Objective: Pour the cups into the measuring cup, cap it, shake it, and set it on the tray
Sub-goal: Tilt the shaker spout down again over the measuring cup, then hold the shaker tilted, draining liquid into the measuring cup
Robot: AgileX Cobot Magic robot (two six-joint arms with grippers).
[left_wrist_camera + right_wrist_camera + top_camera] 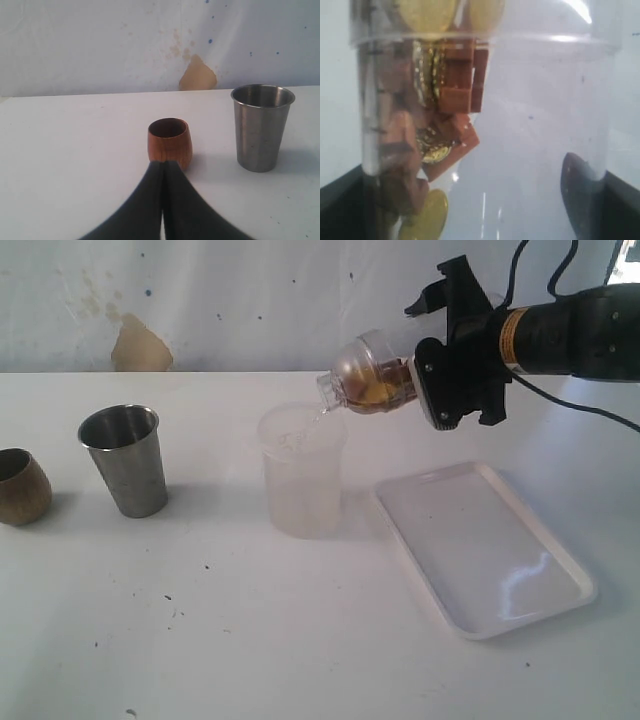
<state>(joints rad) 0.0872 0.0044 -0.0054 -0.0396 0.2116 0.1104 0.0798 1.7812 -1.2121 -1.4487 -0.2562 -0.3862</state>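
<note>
Currently up at the right of the table (250, 640): right gripper (425, 380) clamped on the measuring cup (365, 375), held off the surface and tipped nearly onto its side, mouth toward the left and angled slightly down, just over the rim of the frosted cup (303, 475). Inside the clear wall, brown blocks (460, 85) and gold coins (427, 220), bunched along one side. Black scale marks faintly visible down that side in the right wrist view. Frosted cup upright at mid-table, just beside the left corner of the white tray (480, 550), not on it. Tray flat on the table, below the arm. Further left, steel tumbler (125, 460) upright, well apart from the frosted cup. Wooden cup (20, 487) beyond it at the exterior view's left edge, partly cut off. Left gripper (163, 165) visible from its own wrist camera alone: fingers pressed together with nothing between, tips right in front of the wooden cup's base; touching or not, cannot tell. Tumbler beside that cup, apart from it.
</note>
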